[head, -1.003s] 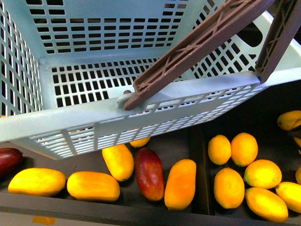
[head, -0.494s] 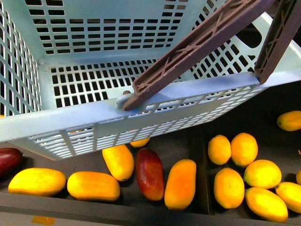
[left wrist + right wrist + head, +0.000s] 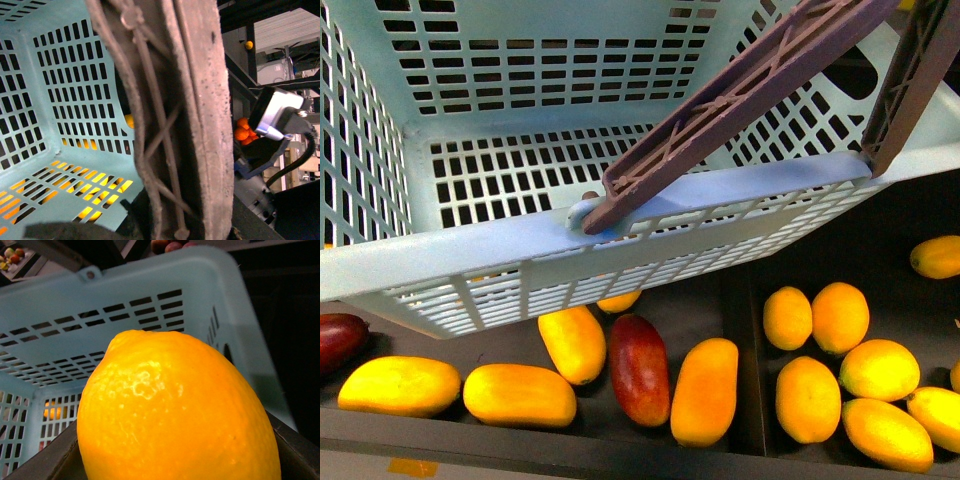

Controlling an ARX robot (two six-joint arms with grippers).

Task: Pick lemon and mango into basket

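Right wrist view: a big yellow-orange lemon [image 3: 175,405] fills most of the picture. The right hand [image 3: 175,462] grips it, with dark fingers [image 3: 300,447] on each side. Behind the lemon is the light-blue basket [image 3: 150,295].

Front view: the basket is tilted above a dark tray [image 3: 620,452], with its brown handle [image 3: 740,110] up. In the tray, a long orange mango [image 3: 703,392] lies just beside a dark red mango [image 3: 639,368]. More yellow fruit [image 3: 807,398] lie past a wall in the tray.

Left wrist view: the handle is very close, with thin ties [image 3: 150,65] on it. Only a dark blurry bit of the left hand [image 3: 75,231] shows, so I cannot tell if it is open or closed.
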